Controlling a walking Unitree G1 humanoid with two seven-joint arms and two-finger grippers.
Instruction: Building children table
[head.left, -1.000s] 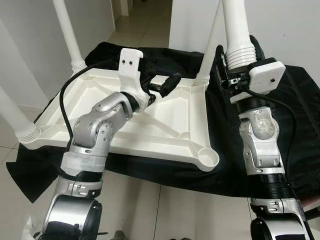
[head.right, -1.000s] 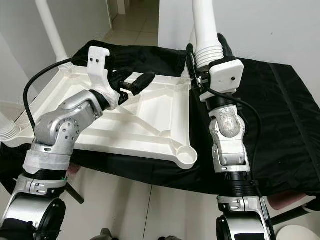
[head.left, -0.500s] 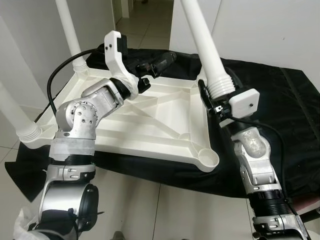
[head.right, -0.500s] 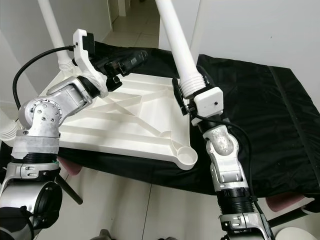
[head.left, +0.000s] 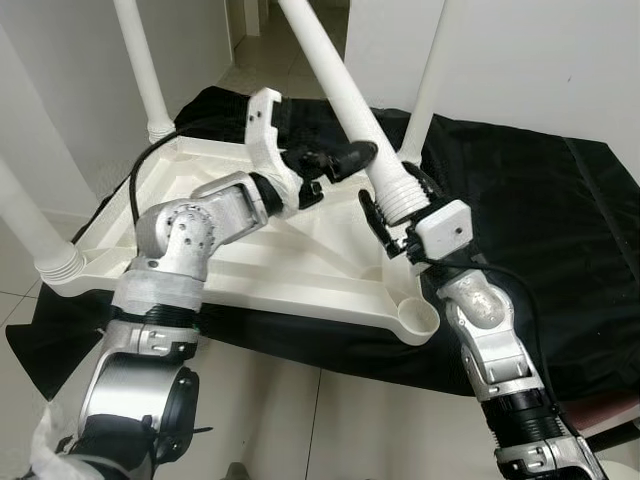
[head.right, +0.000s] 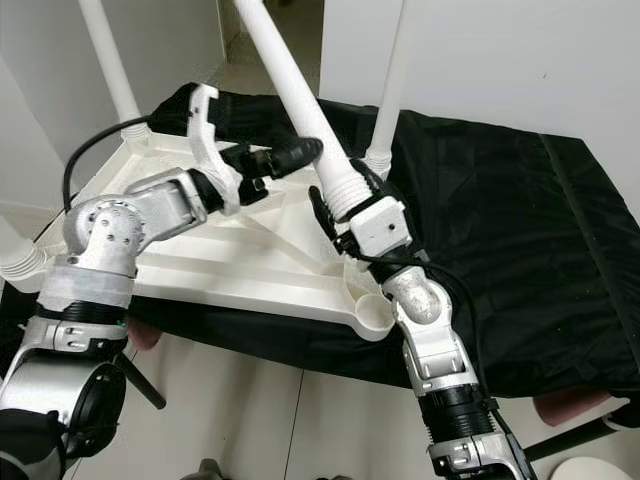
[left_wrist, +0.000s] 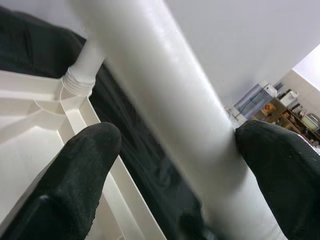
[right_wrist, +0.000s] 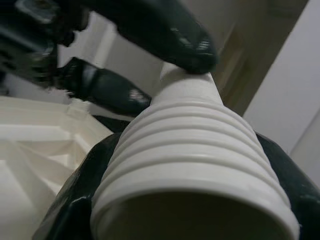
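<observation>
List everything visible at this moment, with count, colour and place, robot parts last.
Tabletop: one, white, upside down on the black cloth.
Fitted legs: three, white, standing up from three corners.
Loose leg: one, white, tilted, ribbed end held above the tabletop.
Empty socket: one, white, near right corner.
Black cloth: one, spread under the tabletop.
Floor: pale tiles, below.
Left gripper: black jaws open around the loose leg's shaft.
Right gripper: black jaws clamped on its ribbed end.

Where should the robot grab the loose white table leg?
Probably low on the loose leg, just above its ribbed threaded end, coming from the side. The round, tilted shaft fits between two fingers there, as the right tool holds it. The left tool steadies it higher up.
</observation>
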